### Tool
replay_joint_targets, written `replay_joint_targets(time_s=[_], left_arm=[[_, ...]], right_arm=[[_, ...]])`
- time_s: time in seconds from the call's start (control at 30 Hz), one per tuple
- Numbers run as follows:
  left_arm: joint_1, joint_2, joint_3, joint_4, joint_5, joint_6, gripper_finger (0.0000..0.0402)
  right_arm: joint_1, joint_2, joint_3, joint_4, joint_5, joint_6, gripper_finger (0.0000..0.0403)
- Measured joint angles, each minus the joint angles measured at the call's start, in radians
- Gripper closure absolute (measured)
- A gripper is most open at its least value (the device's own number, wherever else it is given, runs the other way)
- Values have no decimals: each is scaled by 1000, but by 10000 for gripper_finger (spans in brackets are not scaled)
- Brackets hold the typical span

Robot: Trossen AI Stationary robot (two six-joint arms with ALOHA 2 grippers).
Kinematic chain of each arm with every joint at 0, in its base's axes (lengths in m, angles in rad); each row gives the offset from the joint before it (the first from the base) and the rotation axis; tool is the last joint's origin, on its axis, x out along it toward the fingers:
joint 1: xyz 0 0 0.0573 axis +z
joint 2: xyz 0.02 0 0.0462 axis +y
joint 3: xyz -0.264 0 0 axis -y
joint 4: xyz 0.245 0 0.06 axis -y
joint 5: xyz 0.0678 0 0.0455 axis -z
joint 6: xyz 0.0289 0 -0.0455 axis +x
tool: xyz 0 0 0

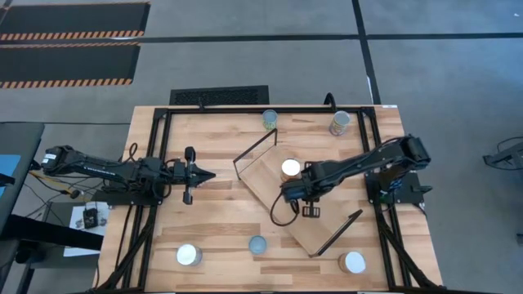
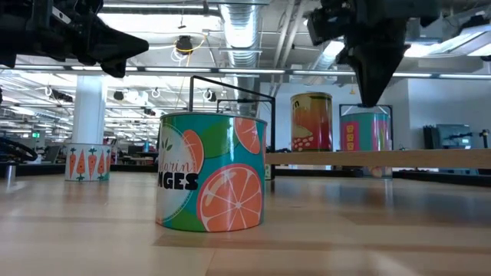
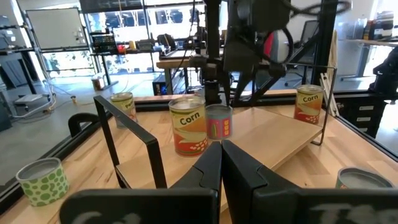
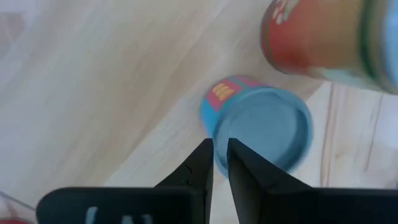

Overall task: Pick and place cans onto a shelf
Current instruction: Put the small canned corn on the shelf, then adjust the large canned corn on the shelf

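The right claw (image 4: 220, 163) hung over the shelf (image 1: 327, 212), fingers nearly together, just above a blue-topped can (image 4: 261, 127). The left claw (image 3: 221, 163), also narrow and empty, waited above the worktop (image 1: 221, 220).

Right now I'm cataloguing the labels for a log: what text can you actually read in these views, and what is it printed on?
"Corn": tall can on the shelf.
"Corn": second corn can at the shelf's far end.
"NGES", cut off at its start: front can with orange slices, low view; the script line above it is only partly legible.
Pink-and-teal can: yellow marks, too small to read.
Carrot can: pictures only, no readable words.
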Motion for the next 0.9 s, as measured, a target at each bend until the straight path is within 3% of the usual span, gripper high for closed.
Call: replay_joint_targets(time_s=[0.17, 0.43, 0.7, 0.9], left_arm=[[0, 0, 0, 0, 0, 0, 401], [0, 0, 0, 1, 0, 0, 401], [0, 0, 0, 1, 0, 0, 401], [0, 0, 0, 1, 0, 0, 401]], right_arm=[[0, -81, 0, 14, 10, -5, 338], [-65, -189, 0, 172, 133, -105, 395], [-204, -116, 0, 256, 75, -208, 387], [-218, -63, 0, 255, 51, -240, 390]])
